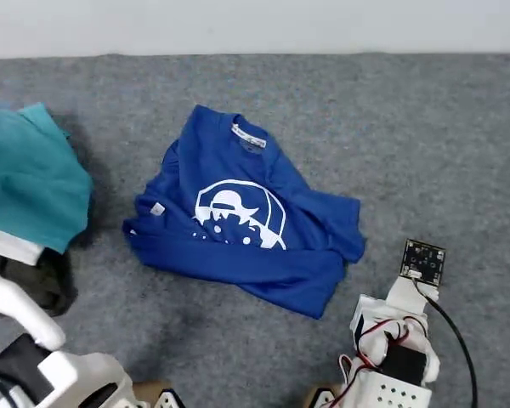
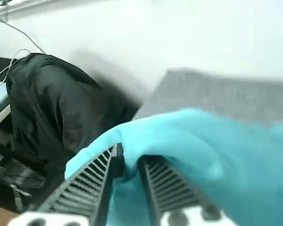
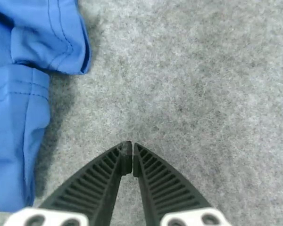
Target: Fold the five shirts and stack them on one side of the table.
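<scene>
Left pincer (image 2: 129, 157) clamps teal shirt (image 1: 30, 183), apart from blue shirt (image 1: 246, 225); right pincer (image 3: 129, 151) clenched empty near it; stacking step prob., next: release, fold blue shirt.

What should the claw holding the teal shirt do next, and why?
Probably lower a little and open. The left claw pinches the teal shirt, which lies over a pile at the edge of the table, while the blue shirt waits mid-table.

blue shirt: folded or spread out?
Roughly folded. The blue shirt lies bunched on the grey table, sides and lower part doubled over in layers, collar and print facing up.
</scene>
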Action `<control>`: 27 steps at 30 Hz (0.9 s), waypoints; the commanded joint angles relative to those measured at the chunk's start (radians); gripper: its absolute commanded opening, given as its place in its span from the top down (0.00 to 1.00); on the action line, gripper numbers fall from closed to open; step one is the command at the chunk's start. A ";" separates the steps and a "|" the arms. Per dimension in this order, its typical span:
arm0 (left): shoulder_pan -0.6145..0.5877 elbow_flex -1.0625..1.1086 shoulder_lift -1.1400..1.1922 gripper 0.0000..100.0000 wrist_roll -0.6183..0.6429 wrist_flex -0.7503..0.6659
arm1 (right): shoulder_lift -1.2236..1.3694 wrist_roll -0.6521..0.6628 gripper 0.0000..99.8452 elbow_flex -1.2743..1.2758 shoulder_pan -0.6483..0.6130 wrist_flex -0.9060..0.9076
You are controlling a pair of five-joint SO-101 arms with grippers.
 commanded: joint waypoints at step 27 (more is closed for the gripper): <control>-0.011 0.170 -0.305 0.75 -0.195 0.265 | -0.018 0.008 0.99 0.014 -0.001 0.004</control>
